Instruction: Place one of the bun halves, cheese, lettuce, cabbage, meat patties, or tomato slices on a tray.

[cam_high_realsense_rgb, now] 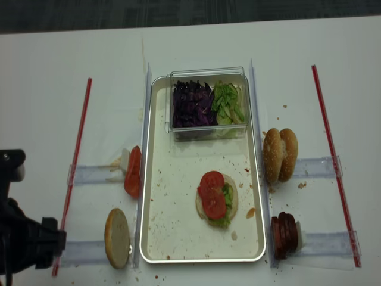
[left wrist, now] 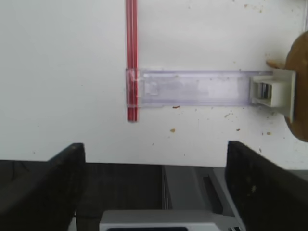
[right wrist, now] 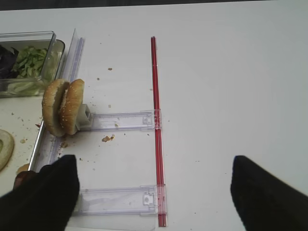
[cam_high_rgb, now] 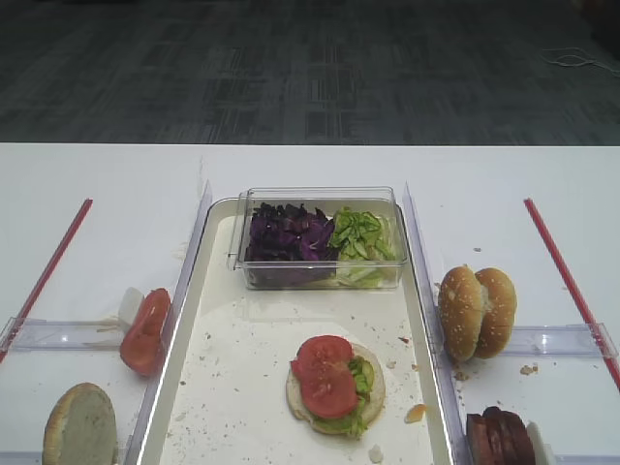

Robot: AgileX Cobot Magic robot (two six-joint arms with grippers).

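Observation:
On the white tray (cam_high_rgb: 208, 387) lies a bun half (cam_high_rgb: 334, 395) topped with lettuce and two tomato slices (cam_high_rgb: 325, 373). More tomato slices (cam_high_rgb: 145, 329) and a bun half (cam_high_rgb: 80, 426) stand left of the tray. Bun halves (cam_high_rgb: 477, 312) and meat patties (cam_high_rgb: 499, 438) stand on its right. Cabbage (cam_high_rgb: 289, 234) and lettuce (cam_high_rgb: 363, 237) fill a clear box. Cheese is out of view. My left gripper (left wrist: 154, 187) is open and empty over the table's front edge. My right gripper (right wrist: 154, 192) is open and empty, right of the patties (right wrist: 23, 177).
Red strips (cam_high_realsense_rgb: 76, 149) (cam_high_realsense_rgb: 332, 149) run along both sides of the table. Clear plastic rails (right wrist: 122, 120) (left wrist: 192, 89) lie between the strips and the tray. My left arm (cam_high_realsense_rgb: 27, 241) sits at the front left corner. Crumbs speckle the tray.

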